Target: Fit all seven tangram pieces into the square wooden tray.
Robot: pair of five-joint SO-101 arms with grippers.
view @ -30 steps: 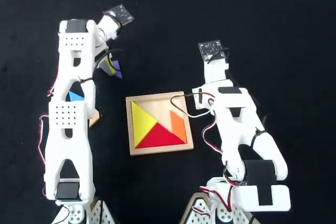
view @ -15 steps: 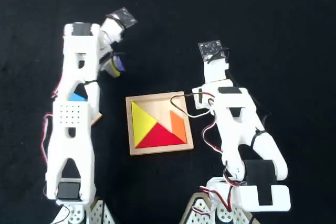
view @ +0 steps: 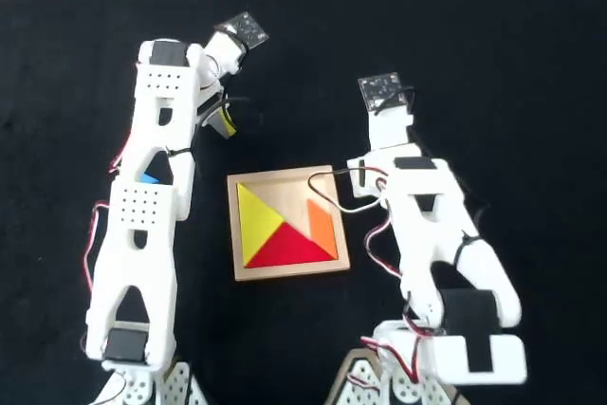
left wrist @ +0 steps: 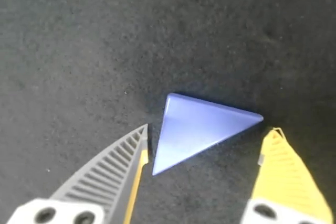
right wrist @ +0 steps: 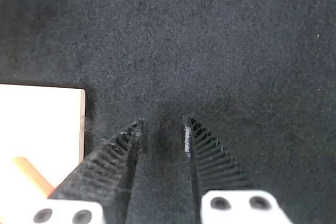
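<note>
The square wooden tray lies at the table's middle and holds a yellow triangle, a red triangle and an orange piece. My left gripper is wide open around a purple triangle, which sits between its grey and yellow fingers on the black cloth. From above, that gripper is left of and beyond the tray. My right gripper hangs beside a tray corner, its black fingers a little apart with nothing between them.
A blue piece peeks out under the left arm, left of the tray. The right arm stands along the tray's right side. Black cloth covers the table, with free room beyond the tray and at the far right.
The left arm has swung to the right, toward the tray. The right arm has kept still.
</note>
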